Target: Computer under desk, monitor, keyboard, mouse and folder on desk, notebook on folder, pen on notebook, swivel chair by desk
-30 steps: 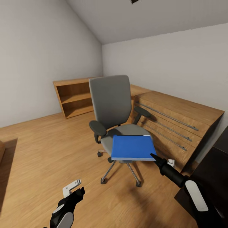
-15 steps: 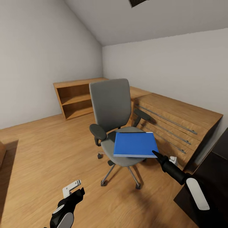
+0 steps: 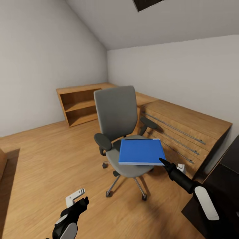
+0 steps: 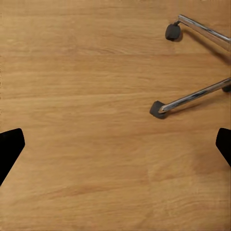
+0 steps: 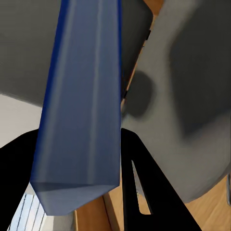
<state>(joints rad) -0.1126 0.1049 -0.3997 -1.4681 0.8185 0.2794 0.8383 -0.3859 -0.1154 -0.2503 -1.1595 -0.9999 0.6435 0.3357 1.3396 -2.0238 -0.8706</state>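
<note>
At far left a light wood floor (image 3: 49, 159) and an open light-wood low shelf unit (image 3: 78, 104) against the wall are seen. Low in the head view the left gripper (image 3: 78, 198) is held over bare floor, well apart from the chair; in the left wrist view its jaws are spread wide with nothing between them, and two metal chair legs with castors (image 4: 159, 109) are seen beyond. In the middle stands the grey upholstered swivel chair with tall back and dark oval armrests (image 3: 116, 113), on a five-star base. The flat bright blue rectangular folder with pale page edge (image 3: 141, 151) is held roughly level above the front of the seat, apparently lifted clear of it, its long axis running across the chair. The right gripper (image 3: 163, 162) is at the folder's near right corner; in the right wrist view the folder's edge (image 5: 82, 106) is seen clamped between the dark jaws. So the folder lies directly in the right jaws, the right arm being far the nearer. Right of the chair a light-wood drawer chest with long metal rails (image 3: 186, 129) is seen, and at far right a corner of the glossy black surface of the desk (image 3: 225, 176), likely the target, lying to the right of the carried folder.
</note>
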